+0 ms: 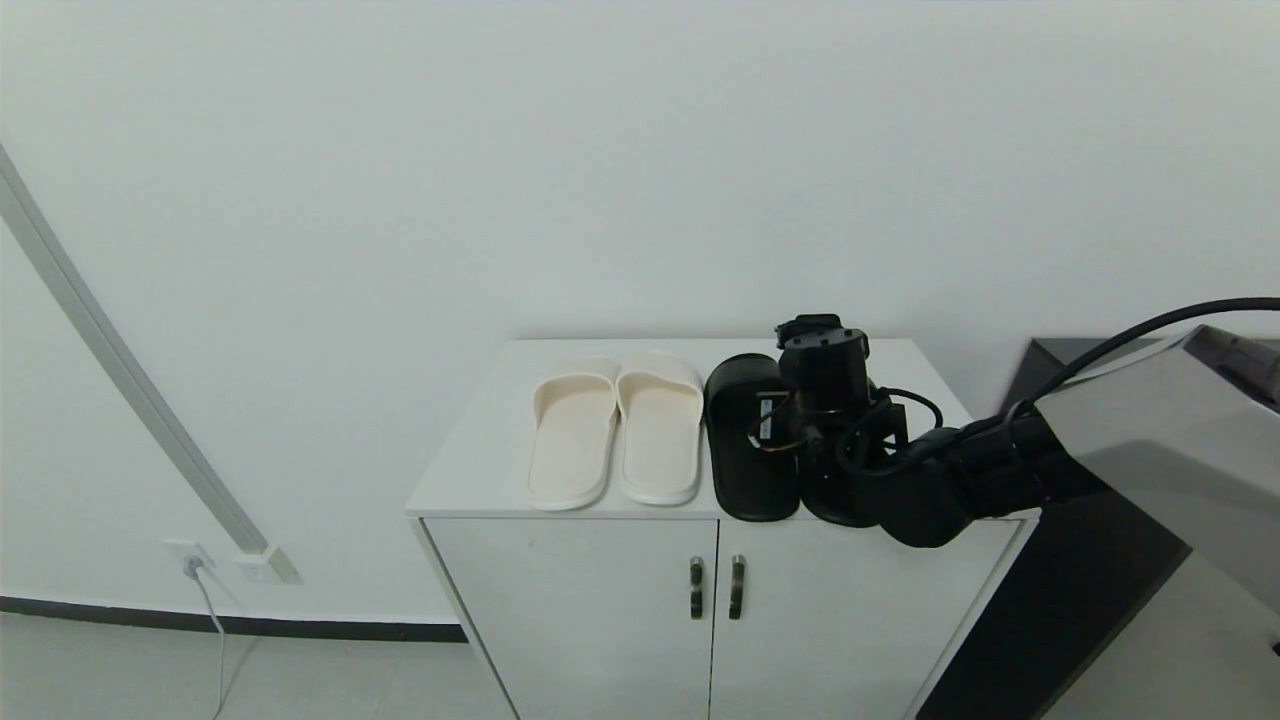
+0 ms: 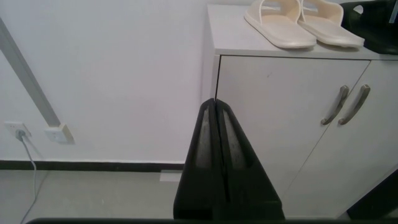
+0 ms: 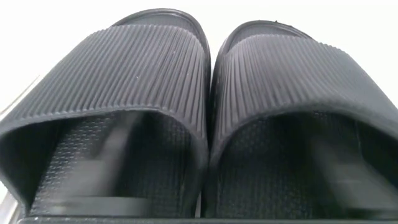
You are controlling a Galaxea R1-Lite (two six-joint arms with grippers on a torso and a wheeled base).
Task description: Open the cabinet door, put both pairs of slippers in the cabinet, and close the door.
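Note:
The white cabinet has both doors closed, their handles side by side at the middle. On its top lie a cream pair of slippers and, right of it, a black pair of slippers. My right arm's wrist hangs over the black pair and hides its right slipper. The right gripper is open, one blurred finger inside each slipper's strap opening. The left gripper is shut on nothing, low and left of the cabinet, pointing at its corner.
The cabinet stands against a white wall. A grey conduit slants down to wall sockets with a cable at the left. Something dark stands right of the cabinet. Bare floor lies left of the cabinet.

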